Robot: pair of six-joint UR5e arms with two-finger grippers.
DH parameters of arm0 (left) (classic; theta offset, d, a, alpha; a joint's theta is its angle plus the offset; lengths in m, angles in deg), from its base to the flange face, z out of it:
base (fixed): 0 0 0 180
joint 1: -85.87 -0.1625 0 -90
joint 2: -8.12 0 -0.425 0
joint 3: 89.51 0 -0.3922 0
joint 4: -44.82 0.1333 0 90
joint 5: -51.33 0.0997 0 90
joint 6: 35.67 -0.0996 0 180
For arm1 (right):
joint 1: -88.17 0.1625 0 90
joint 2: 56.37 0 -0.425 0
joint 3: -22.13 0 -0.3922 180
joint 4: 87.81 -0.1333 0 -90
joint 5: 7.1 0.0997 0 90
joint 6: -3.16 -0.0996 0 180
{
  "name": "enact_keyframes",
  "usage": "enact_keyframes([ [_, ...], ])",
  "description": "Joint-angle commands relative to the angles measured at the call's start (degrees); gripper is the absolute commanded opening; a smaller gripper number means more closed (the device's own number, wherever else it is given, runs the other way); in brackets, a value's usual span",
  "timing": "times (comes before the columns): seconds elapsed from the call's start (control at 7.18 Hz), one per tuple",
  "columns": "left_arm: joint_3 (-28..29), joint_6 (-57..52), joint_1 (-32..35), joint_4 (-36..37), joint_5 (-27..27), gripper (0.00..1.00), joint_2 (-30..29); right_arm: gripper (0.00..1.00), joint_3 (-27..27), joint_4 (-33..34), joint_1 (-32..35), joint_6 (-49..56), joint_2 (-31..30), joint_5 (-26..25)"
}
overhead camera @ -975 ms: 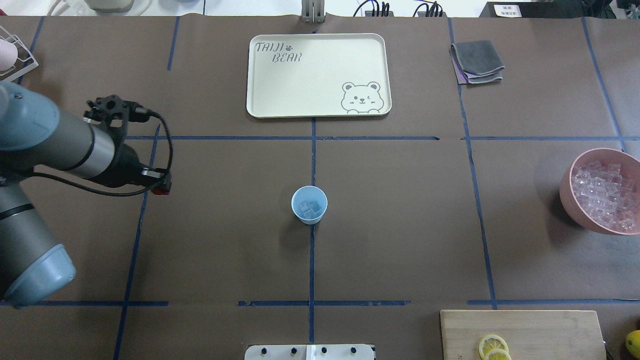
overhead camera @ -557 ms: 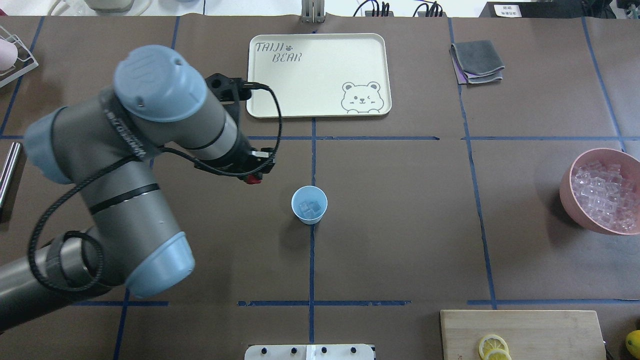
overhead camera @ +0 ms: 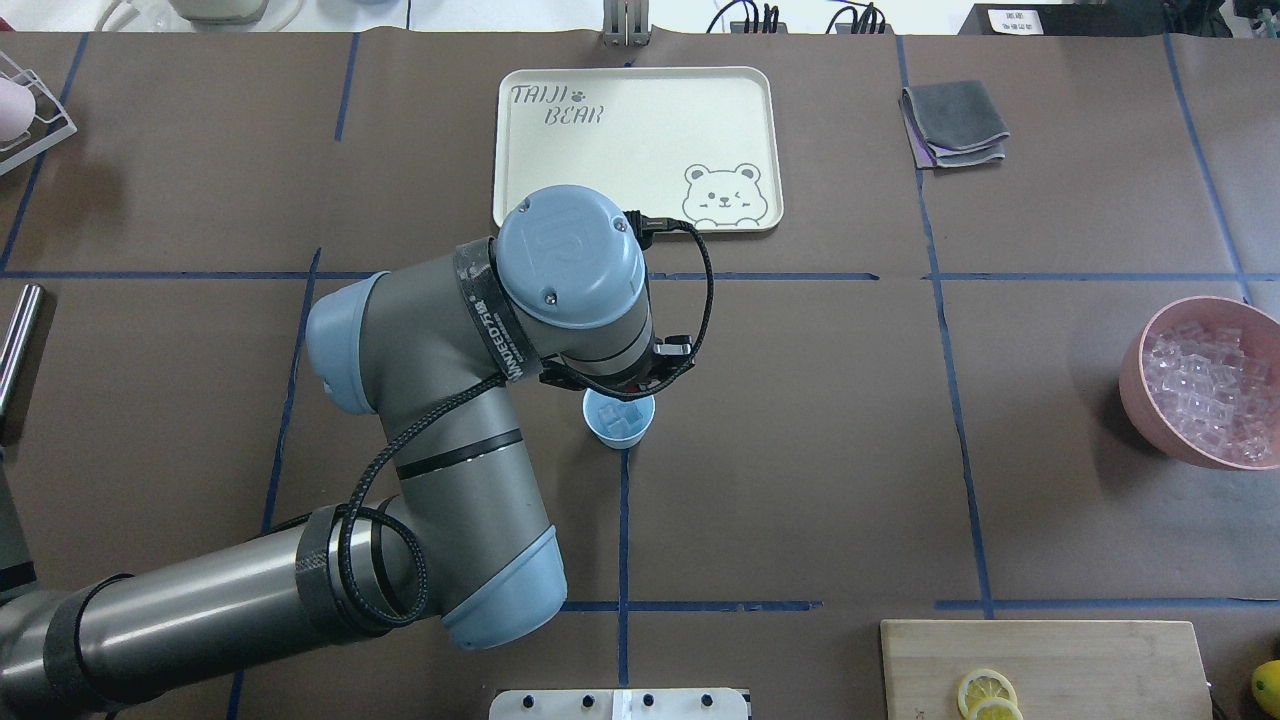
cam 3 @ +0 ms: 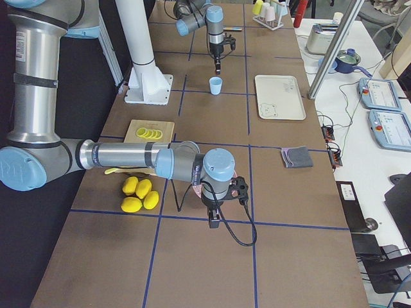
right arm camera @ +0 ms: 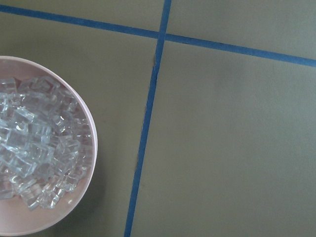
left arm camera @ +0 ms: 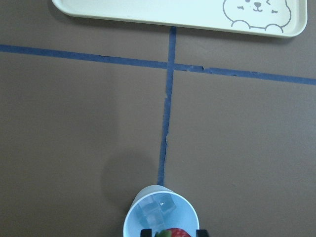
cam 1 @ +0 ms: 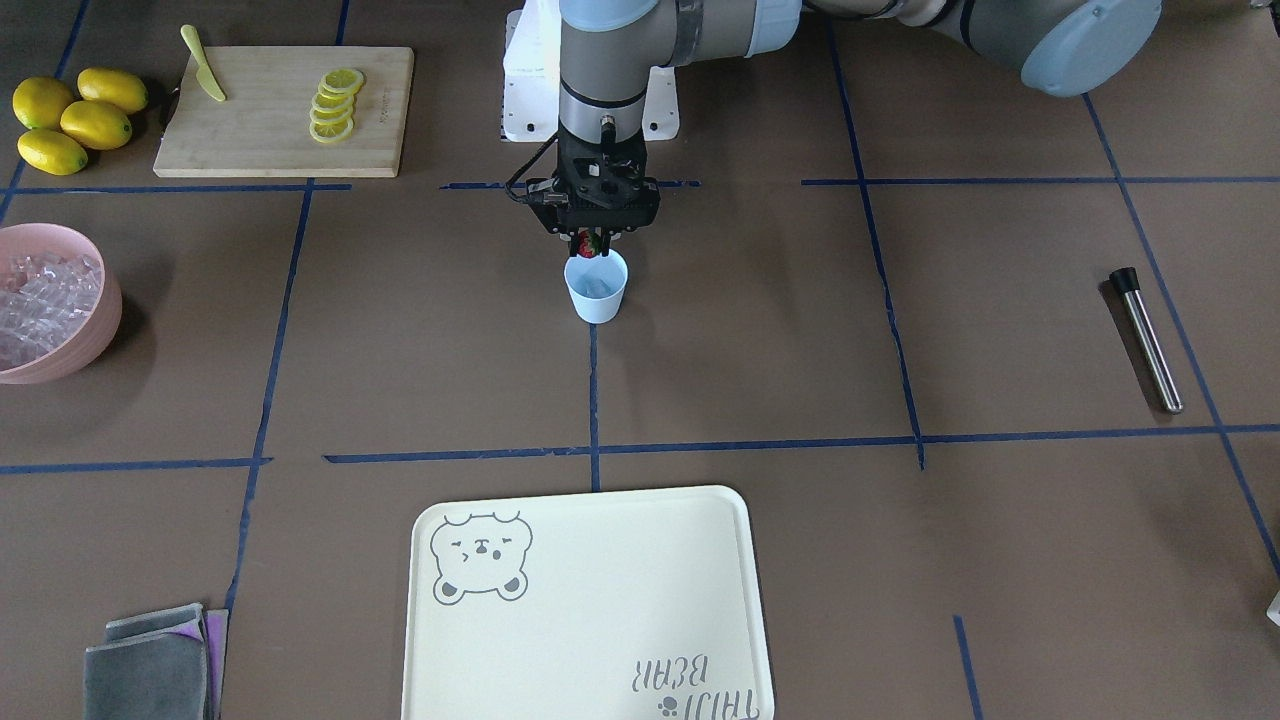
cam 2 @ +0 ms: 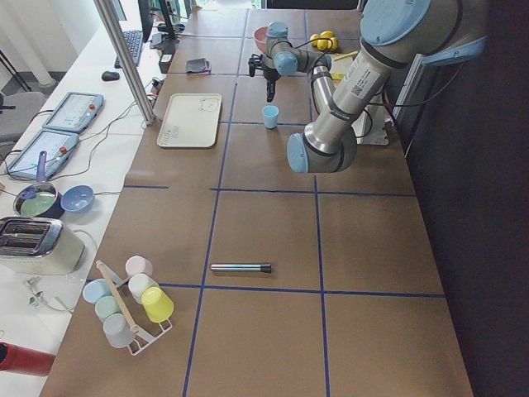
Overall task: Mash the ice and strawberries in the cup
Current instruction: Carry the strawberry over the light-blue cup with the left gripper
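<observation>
Left gripper (cam 1: 597,240) clamped on the strawberry (cam 1: 590,243), held just above the mouth of the cup (cam 1: 596,288) at the middle of the table (cam 1: 800,330). Cup upright on a blue tape line (cam 1: 593,390), mouth up, long axis vertical, with the ice (left arm camera: 156,211) as a few clear cubes on its bottom. Strawberry's own axis hard to read: cut off by the wrist view's lower edge, a hint of green at its left, 2 black fingertips (left arm camera: 145,231) either side. From overhead, hidden entirely under the arm's wrist (overhead camera: 570,280), along with the cup's far rim. Right gripper (cam 3: 214,220) seen only in the right side view, near a pink bowl (right arm camera: 95,148); cannot tell whether open or closed.
</observation>
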Motion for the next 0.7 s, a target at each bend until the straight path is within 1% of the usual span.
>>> enact_keyframes([
  [0.0,0.2,0.1,-0.7,-0.1,0.8,0.07,1.0,1.00,-0.2,0.0,0.0,0.0,0.0,0.0],
  [0.14,0.2,0.1,-0.7,-0.1,0.8,0.35,1.0,1.00,-0.2,0.0,0.0,0.0,0.1,0.0],
  [0.28,-0.1,-0.2,-0.7,-0.1,0.7,0.86,1.1,1.00,-0.2,0.0,0.0,0.0,0.1,0.0],
  [0.42,-0.4,-0.5,-0.7,-0.1,0.7,1.00,1.1,1.00,-0.2,0.0,0.0,0.0,0.1,0.0],
  [0.56,-0.6,-0.5,-0.7,-0.1,0.6,1.00,1.1,1.00,-0.2,0.0,0.0,0.0,0.1,0.0],
])
